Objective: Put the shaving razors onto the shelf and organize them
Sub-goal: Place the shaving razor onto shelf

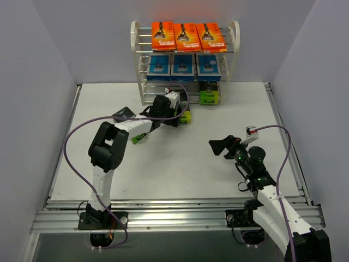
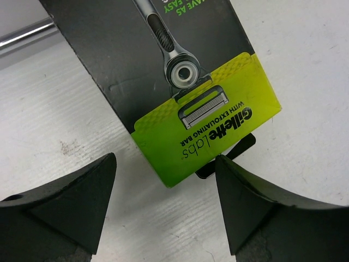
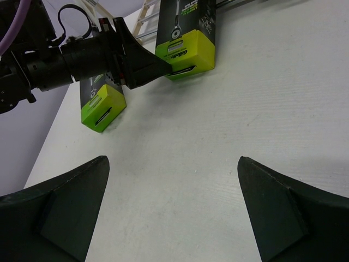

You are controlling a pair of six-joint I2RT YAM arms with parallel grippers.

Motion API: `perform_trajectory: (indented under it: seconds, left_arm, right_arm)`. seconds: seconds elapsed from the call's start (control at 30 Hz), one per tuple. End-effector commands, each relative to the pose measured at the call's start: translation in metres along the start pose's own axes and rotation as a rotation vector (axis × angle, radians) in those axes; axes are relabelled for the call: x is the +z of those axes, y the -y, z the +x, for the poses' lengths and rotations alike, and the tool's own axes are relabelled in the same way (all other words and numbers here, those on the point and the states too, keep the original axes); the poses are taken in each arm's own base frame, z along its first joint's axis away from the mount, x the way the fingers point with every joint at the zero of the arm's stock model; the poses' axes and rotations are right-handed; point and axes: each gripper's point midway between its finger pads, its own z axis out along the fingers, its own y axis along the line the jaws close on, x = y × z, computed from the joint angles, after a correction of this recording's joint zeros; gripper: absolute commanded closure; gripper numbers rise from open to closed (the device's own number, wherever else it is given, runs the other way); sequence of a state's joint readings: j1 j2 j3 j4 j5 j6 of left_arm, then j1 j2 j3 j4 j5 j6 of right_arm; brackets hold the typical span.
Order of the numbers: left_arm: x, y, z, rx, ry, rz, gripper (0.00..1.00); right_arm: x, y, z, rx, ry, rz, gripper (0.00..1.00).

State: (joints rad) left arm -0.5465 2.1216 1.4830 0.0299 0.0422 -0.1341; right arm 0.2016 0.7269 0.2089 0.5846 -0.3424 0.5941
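The white shelf (image 1: pixel 235 38) stands at the back with three orange razor packs (image 1: pixel 187 36) on its top tier and three blue packs (image 1: pixel 182 64) on the tier below. One black-and-lime box (image 1: pixel 210 96) stands at its bottom right. A second black-and-lime box (image 1: pixel 186 116) (image 2: pixel 202 123) lies partly in the shelf's bottom tier, with its green end sticking out in front. My left gripper (image 1: pixel 177 115) (image 2: pixel 164 164) is open, with the box's green end just reaching between its fingertips and touching neither. A third box (image 1: pixel 137 138) (image 3: pixel 103 107) lies under the left forearm. My right gripper (image 1: pixel 217 146) (image 3: pixel 173 169) is open over bare table.
A silver rod of the shelf (image 2: pixel 24 34) shows at the upper left of the left wrist view. The left arm (image 3: pixel 82 60) crosses the top of the right wrist view. White walls close in the table on the left, right and back.
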Motion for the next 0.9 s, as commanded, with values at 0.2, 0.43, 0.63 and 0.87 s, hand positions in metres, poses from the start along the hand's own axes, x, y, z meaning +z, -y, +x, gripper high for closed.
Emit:
perform_trajectory:
  seconds: [0.2, 0.43, 0.63, 0.87]
  left_arm:
    - [0.007, -0.002, -0.031, 0.065, 0.058, -0.014, 0.25]
    - [0.013, -0.002, -0.042, 0.093, 0.084, -0.051, 0.26]
    - [0.016, -0.005, -0.054, 0.124, 0.109, -0.101, 0.26]
    - [0.012, -0.013, -0.070, 0.135, 0.146, -0.153, 0.26]
  right_arm:
    - [0.004, -0.006, -0.011, -0.024, 0.038, -0.035, 0.00]
    - [0.005, -0.006, -0.010, -0.023, 0.034, -0.036, 0.00]
    - [0.006, -0.005, -0.009, -0.022, 0.030, -0.035, 0.00]
    - [0.007, -0.004, -0.009, -0.021, 0.027, -0.035, 0.00]
